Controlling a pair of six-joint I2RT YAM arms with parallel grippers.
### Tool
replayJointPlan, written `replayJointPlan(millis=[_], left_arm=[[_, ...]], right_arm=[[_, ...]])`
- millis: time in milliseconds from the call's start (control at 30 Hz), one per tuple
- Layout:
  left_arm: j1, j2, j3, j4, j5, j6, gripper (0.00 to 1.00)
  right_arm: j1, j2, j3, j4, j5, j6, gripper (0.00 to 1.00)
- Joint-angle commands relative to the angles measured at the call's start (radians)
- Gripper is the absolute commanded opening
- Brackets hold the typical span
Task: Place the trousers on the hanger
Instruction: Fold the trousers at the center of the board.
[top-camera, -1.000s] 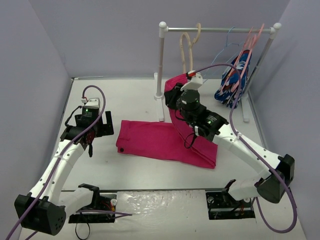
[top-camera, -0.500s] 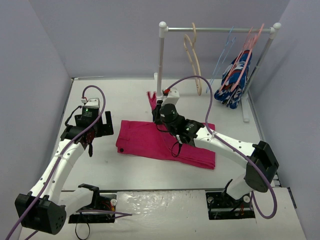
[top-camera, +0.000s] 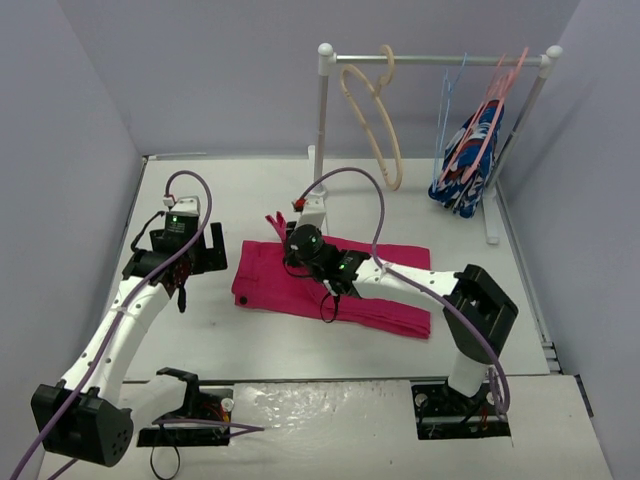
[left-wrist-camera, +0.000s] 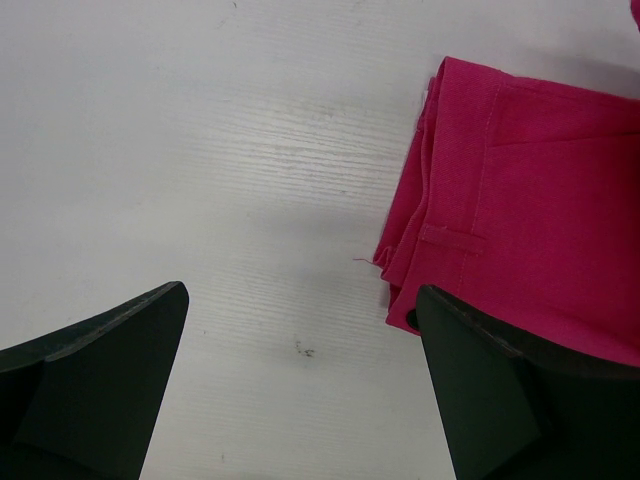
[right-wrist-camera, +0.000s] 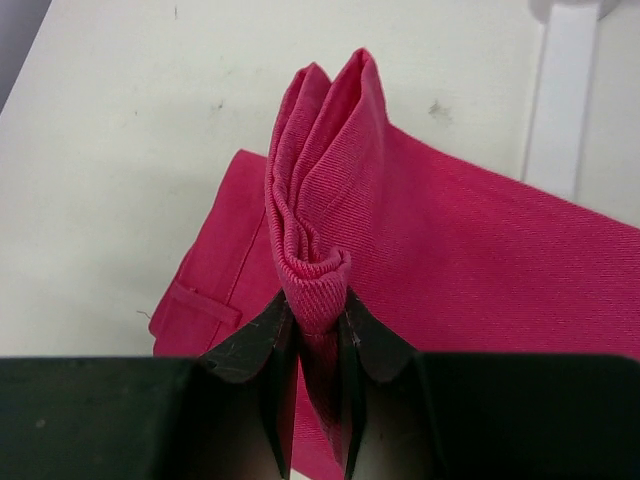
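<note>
You have a pale white table (top-camera: 250, 340) with faint wood grain. The magenta trousers (top-camera: 395, 312) lie folded across its middle, waistband end towards the left edge and legs running right. A white clothes rail (top-camera: 323, 140) stands along the far edge, nearer the far right corner.

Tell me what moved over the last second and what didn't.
The right gripper, shut on a fold of the trousers, swung left and down from the rail toward the table, so the raised leg dropped back almost flat. It never let go. The hanger swung and turned on the rail. The left gripper stayed open beside the waistband; the blue patterned garment kept its place.
</note>
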Motion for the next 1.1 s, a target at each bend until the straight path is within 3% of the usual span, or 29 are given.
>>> replayJointPlan(millis=[0, 167, 333, 467, 600, 767, 900, 1067], left_arm=[[0.016, 0.006, 0.022, 0.011, -0.017, 0.003, 0.97], [0.02, 0.019, 0.023, 0.006, -0.009, 0.001, 0.97], [0.025, 0.029, 0.026, 0.004, 0.0, 0.001, 0.97], [0.026, 0.026, 0.025, 0.006, 0.0, 0.0, 0.97], [0.028, 0.026, 0.02, 0.017, 0.016, 0.001, 0.97], [0.028, 0.018, 0.015, 0.058, 0.078, 0.005, 0.97], [0.02, 0.033, 0.02, 0.077, 0.15, -0.014, 0.96], [-0.053, 0.095, 0.069, 0.077, 0.152, -0.077, 0.9]], right_arm=[[0.048, 0.036, 0.071, 0.142, 0.016, 0.03, 0.0], [0.08, 0.097, 0.083, 0.188, -0.01, 0.035, 0.0], [0.093, 0.162, 0.105, 0.188, -0.081, 0.034, 0.14], [0.094, 0.183, 0.146, 0.135, -0.172, 0.017, 0.34], [0.094, 0.168, 0.197, 0.005, -0.272, -0.018, 0.41], [0.087, 0.047, 0.154, -0.096, -0.375, -0.077, 0.52], [0.053, -0.108, 0.071, -0.218, -0.308, -0.107, 0.63], [-0.143, -0.336, -0.161, -0.235, -0.271, -0.069, 0.65]])
